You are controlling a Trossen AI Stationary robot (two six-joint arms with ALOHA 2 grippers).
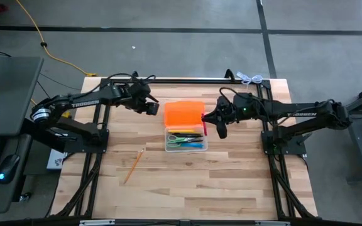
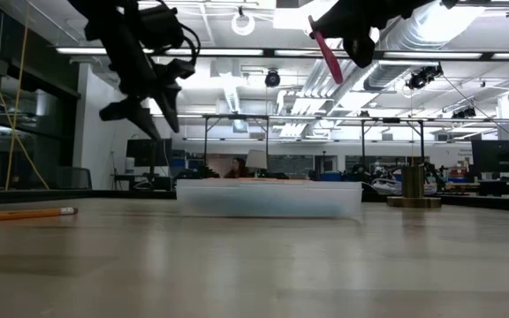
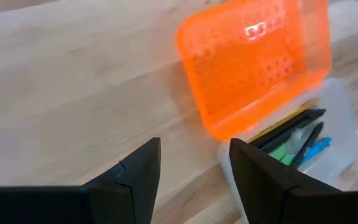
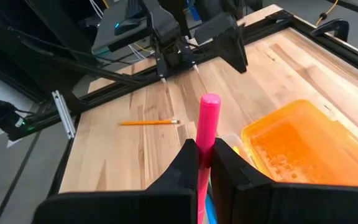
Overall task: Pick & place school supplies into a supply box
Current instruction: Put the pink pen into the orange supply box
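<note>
The supply box sits mid-table: a clear tray (image 1: 186, 142) holding pens and green-handled scissors, with its orange lid (image 1: 184, 113) lying open on the far side. My right gripper (image 1: 220, 123) hovers just right of the box, shut on a pink pen (image 1: 204, 119). My left gripper (image 1: 149, 105) hangs open above the table, left of the lid; its wrist view shows the lid (image 3: 253, 59) and the tray (image 3: 337, 134) ahead of its fingers. A yellow pencil (image 1: 133, 165) lies flat on the table, left and near of the box. My right gripper pinches the pink pen's shaft (image 4: 205, 146) between its two fingers, coming from the table's right. One end (image 4: 209, 102) juts out past the fingertips downward. The pen (image 2: 328, 49) is lifted clear, tilted, high above the box (image 2: 268, 199).
A brass bell-shaped object (image 2: 414, 190) stands on the table behind and right of the box in the low view. A dark frame rail (image 1: 187, 80) runs along the far edge. Bare wood lies near of the box (image 1: 231, 182).
</note>
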